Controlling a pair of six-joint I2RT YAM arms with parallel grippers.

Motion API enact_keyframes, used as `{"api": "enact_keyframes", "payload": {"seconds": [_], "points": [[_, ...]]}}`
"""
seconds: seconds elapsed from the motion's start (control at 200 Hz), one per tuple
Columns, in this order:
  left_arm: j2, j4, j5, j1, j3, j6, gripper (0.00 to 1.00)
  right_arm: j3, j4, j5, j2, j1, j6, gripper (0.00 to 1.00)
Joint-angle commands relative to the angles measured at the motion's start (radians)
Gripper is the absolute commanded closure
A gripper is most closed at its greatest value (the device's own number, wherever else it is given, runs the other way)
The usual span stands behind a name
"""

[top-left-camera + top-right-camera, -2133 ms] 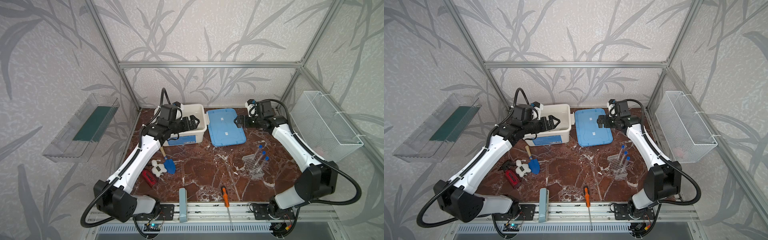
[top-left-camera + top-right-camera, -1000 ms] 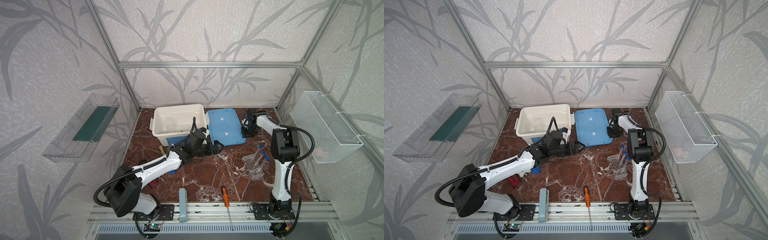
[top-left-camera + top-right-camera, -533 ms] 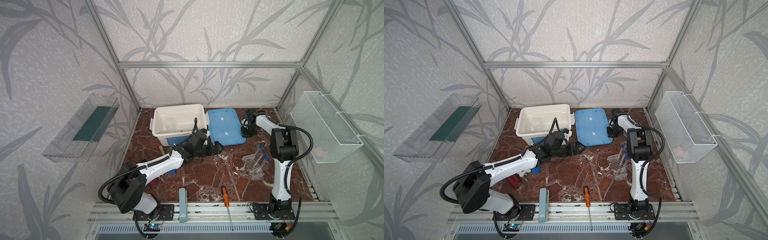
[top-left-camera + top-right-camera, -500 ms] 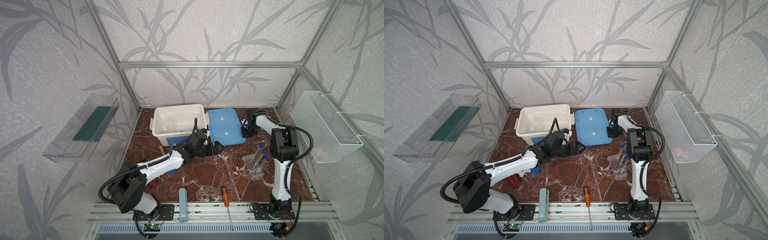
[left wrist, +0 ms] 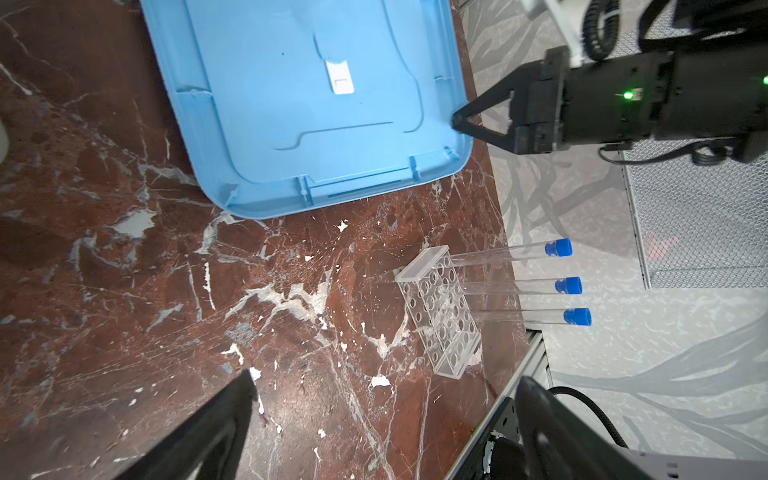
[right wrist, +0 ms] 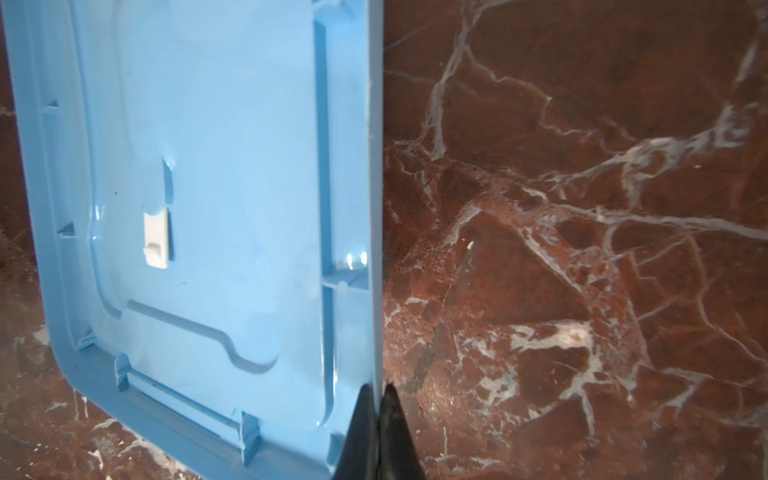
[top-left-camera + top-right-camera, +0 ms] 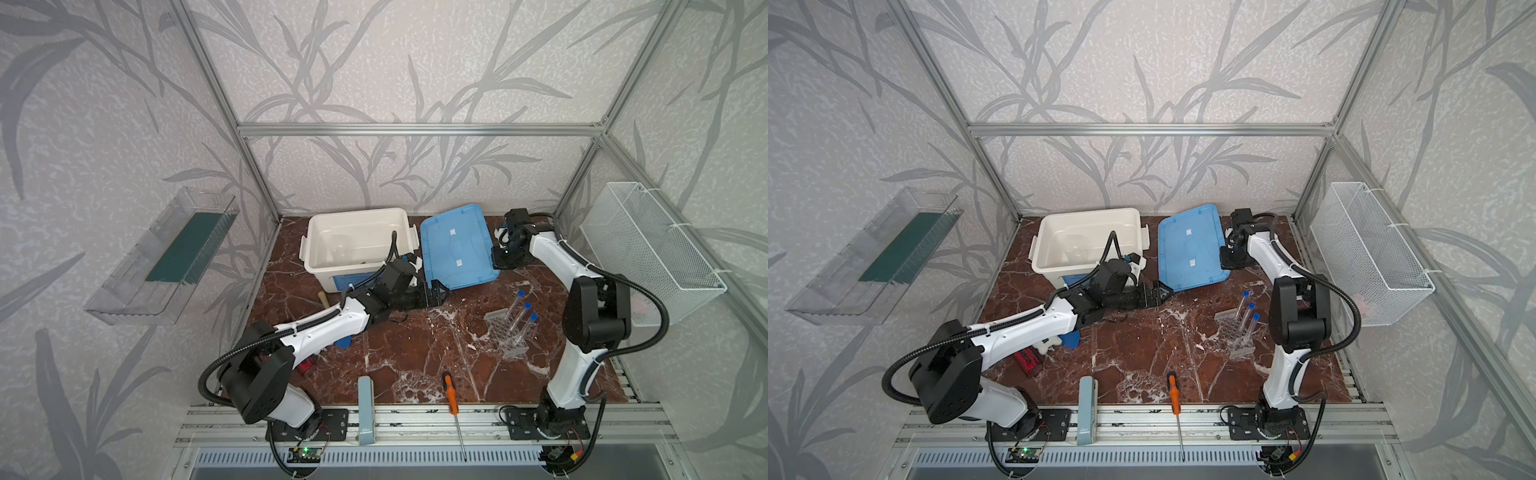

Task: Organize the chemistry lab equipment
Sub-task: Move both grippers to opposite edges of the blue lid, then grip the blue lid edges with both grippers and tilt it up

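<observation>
Three blue-capped test tubes (image 7: 520, 316) (image 5: 511, 286) stand in the clear honeycomb rack (image 7: 505, 334) (image 7: 1235, 332) (image 5: 436, 316) on the marble at the right. A clear beaker (image 7: 338, 247) shows faintly inside the white bin (image 7: 318, 232). My right gripper (image 6: 377, 390) (image 5: 455, 120) (image 7: 498, 259) is shut on the right rim of the blue lid (image 7: 455, 245) (image 7: 1187, 249) (image 6: 208, 208) (image 5: 311, 104), which it is lifting, underside up, beside the bin. My left gripper (image 5: 386, 378) (image 7: 440, 291) (image 7: 1163, 295) hangs open low over bare marble by the lid's near left corner, holding nothing.
An orange-handled screwdriver (image 7: 451, 392) lies at the front edge beside a grey-blue block (image 7: 365, 399). A blue trowel (image 7: 344, 341) and a red object (image 7: 305, 368) are partly hidden under the left arm. A wire basket (image 7: 648, 249) hangs on the right wall, a clear shelf (image 7: 166, 253) on the left wall.
Both arms have come down from above the bin and lid. The right jaws have closed onto the lid's rim. The left gripper, still open, has settled by the lid's near corner.
</observation>
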Motion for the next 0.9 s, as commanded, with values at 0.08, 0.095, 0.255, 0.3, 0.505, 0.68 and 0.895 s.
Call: {"api": "enact_keyframes", "payload": {"seconds": [0.08, 0.095, 0.255, 0.3, 0.505, 0.68, 0.895], "points": [[-0.062, -0.033, -0.020, -0.005, -0.005, 0.012, 0.01, -0.079, 0.024, -0.039, -0.108, -0.006, 0.041, 1.00], [-0.065, -0.031, -0.021, -0.005, -0.009, 0.012, 0.01, -0.086, 0.027, -0.039, -0.118, -0.006, 0.043, 1.00], [-0.086, -0.027, -0.026, -0.005, -0.025, 0.001, 0.01, -0.140, 0.027, -0.028, -0.239, -0.006, 0.058, 1.00], [-0.094, -0.029, -0.031, -0.005, -0.022, 0.003, 0.01, -0.148, 0.026, -0.027, -0.274, -0.006, 0.063, 1.00], [-0.114, -0.028, -0.048, -0.003, -0.006, 0.016, 0.01, -0.239, 0.118, 0.005, -0.459, -0.007, 0.087, 1.00], [-0.117, 0.027, -0.069, -0.005, 0.001, 0.010, 0.01, -0.254, 0.071, 0.000, -0.567, -0.007, 0.090, 1.00], [-0.092, 0.051, -0.073, -0.004, 0.054, 0.040, 0.01, -0.270, 0.017, -0.094, -0.754, -0.007, 0.131, 1.00]]}}
